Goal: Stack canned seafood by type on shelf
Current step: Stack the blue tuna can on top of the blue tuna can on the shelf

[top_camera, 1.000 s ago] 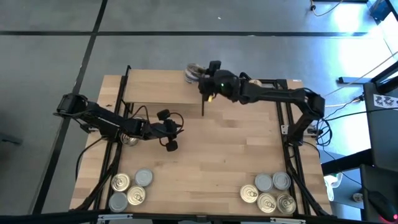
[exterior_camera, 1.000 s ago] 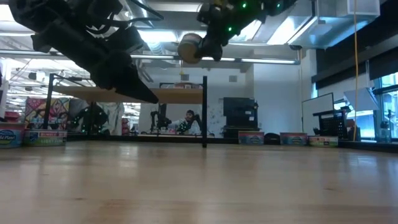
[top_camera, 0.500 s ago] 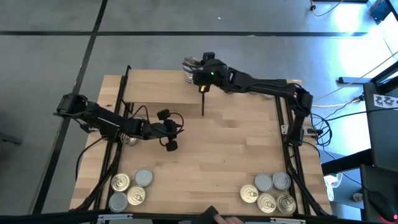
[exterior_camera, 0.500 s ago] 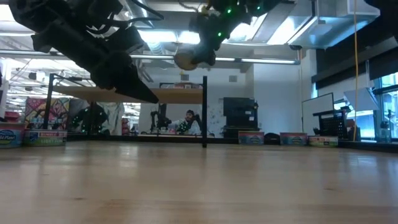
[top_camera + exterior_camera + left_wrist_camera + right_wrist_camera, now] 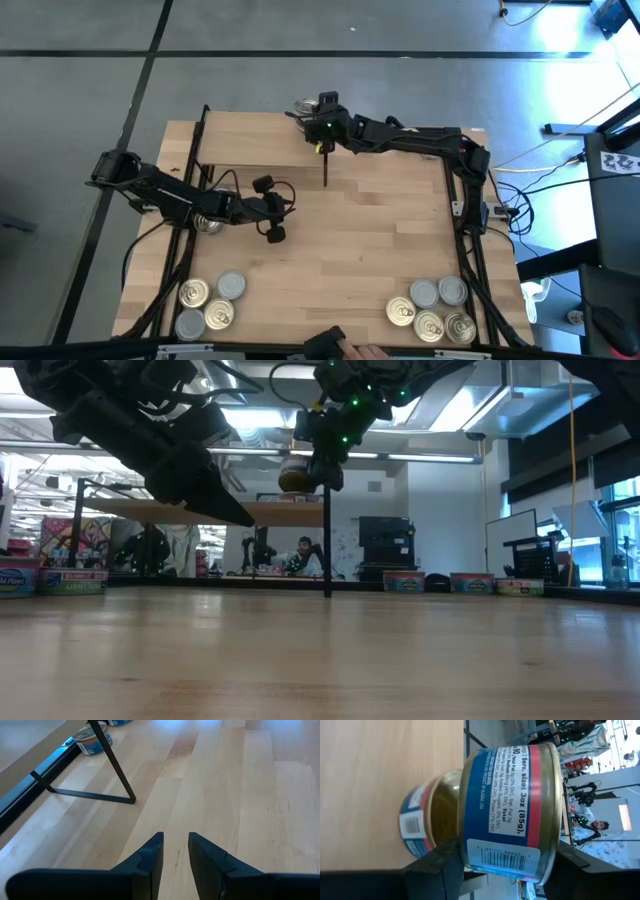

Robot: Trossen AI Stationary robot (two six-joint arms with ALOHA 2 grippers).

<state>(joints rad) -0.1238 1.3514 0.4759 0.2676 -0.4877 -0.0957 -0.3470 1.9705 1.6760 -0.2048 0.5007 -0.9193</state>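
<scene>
From above, the right gripper [image 5: 308, 108] reaches over the far right corner of the shelf [image 5: 250, 140], the raised board on the desk [image 5: 370, 250]. Its jaws are clenched on a tin [image 5: 303, 105], which hangs over that corner. The left gripper [image 5: 277, 234] waits low over the desk just in front of the shelf, jaws narrowly parted and gripping nothing. More tins sit in two clusters at the desk's near edge, well apart from the shelf: one group [image 5: 207, 302] on the left, another [image 5: 432, 308] on the right.

From desk level, the carried tin [image 5: 293, 475] hangs just above the shelf board [image 5: 290, 512], beside its black upright post [image 5: 328, 540].

The left wrist camera shows the shelf's thin black frame [image 5: 85, 795] and a tin [image 5: 93, 741] standing on the desk beyond it.

The right wrist camera shows the held can [image 5: 505, 810], blue-and-red labelled, directly above a like-labelled tin [image 5: 422, 822] already on the shelf.

The step in hand looks like placing: the next move would call for lowering the can squarely onto its match before releasing.
</scene>
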